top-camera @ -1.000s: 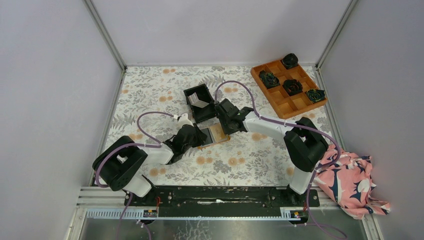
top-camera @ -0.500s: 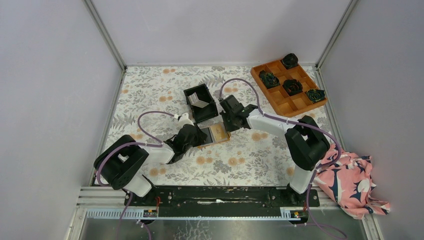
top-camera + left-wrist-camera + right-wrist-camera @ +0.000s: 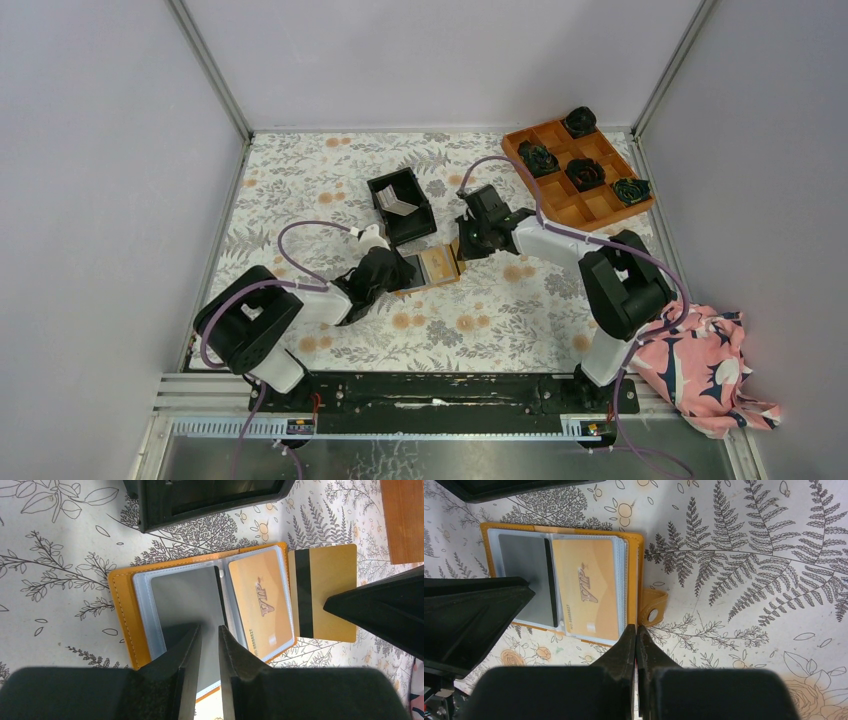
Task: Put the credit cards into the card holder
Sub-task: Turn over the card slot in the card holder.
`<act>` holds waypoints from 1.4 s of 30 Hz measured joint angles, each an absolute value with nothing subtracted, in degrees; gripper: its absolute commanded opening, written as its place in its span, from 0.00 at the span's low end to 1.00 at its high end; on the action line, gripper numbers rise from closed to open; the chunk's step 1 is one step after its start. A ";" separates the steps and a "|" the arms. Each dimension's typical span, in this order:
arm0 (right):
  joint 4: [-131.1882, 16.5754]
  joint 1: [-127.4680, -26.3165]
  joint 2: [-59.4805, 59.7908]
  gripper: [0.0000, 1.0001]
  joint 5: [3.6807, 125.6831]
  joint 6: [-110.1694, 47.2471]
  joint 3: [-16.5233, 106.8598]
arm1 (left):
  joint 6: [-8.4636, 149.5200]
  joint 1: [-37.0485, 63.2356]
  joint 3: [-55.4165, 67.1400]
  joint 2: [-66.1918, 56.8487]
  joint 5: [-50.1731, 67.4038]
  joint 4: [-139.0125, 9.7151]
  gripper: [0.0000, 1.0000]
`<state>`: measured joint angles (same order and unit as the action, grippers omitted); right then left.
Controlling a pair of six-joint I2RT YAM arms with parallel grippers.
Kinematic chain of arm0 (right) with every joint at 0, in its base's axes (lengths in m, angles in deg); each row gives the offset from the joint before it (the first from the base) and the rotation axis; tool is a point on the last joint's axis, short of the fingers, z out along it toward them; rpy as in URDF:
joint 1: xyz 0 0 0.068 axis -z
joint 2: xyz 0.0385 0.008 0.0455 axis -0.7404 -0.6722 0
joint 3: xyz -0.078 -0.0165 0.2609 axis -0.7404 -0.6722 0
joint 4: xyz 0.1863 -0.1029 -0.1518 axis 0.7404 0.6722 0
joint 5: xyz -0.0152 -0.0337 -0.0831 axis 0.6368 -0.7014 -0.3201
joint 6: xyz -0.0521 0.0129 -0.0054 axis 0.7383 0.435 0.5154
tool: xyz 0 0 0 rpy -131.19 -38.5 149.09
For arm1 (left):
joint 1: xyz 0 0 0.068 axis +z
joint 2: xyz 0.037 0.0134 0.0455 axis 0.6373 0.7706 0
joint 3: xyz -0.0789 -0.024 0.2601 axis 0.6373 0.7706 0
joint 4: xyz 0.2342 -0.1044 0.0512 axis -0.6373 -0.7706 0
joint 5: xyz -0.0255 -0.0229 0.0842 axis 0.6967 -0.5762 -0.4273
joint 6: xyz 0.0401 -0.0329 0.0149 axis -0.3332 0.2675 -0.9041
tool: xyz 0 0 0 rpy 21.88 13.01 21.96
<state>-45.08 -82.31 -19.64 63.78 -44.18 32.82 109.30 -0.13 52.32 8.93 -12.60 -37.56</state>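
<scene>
The card holder [image 3: 437, 268] lies open on the floral table; its orange-tan cover [image 3: 125, 605] frames clear pockets. A grey credit card [image 3: 185, 595] fills the left pocket and a tan VIP card [image 3: 260, 600] the right one. My left gripper [image 3: 209, 627] hovers over the grey card, jaws a narrow gap apart with nothing between them. My right gripper [image 3: 636, 627] is shut at the holder's strap side, pinching a gold card with a black stripe [image 3: 332, 580] edge-on just past the holder's right edge. Another silvery card [image 3: 398, 205] lies in the black bin [image 3: 385, 185].
The black bin stands just beyond the holder. An orange compartment tray [image 3: 560, 205] with dark rosettes sits at the back right. A pink patterned cloth [image 3: 700, 365] lies off the table's right front corner. Grey walls enclose the table.
My right arm has shifted slightly to the right, its gripper staying at the holder's right edge. The left gripper has barely moved.
</scene>
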 measured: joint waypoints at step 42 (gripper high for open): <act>-52.58 -77.37 -17.48 0.00 75.59 -48.50 26.92 | 109.32 -0.13 51.99 11.05 -12.73 -34.90 0.23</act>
<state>-52.58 -77.37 -17.48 75.59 -48.50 26.92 109.32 -0.13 51.99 11.05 -12.73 -34.90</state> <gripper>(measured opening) 0.017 0.238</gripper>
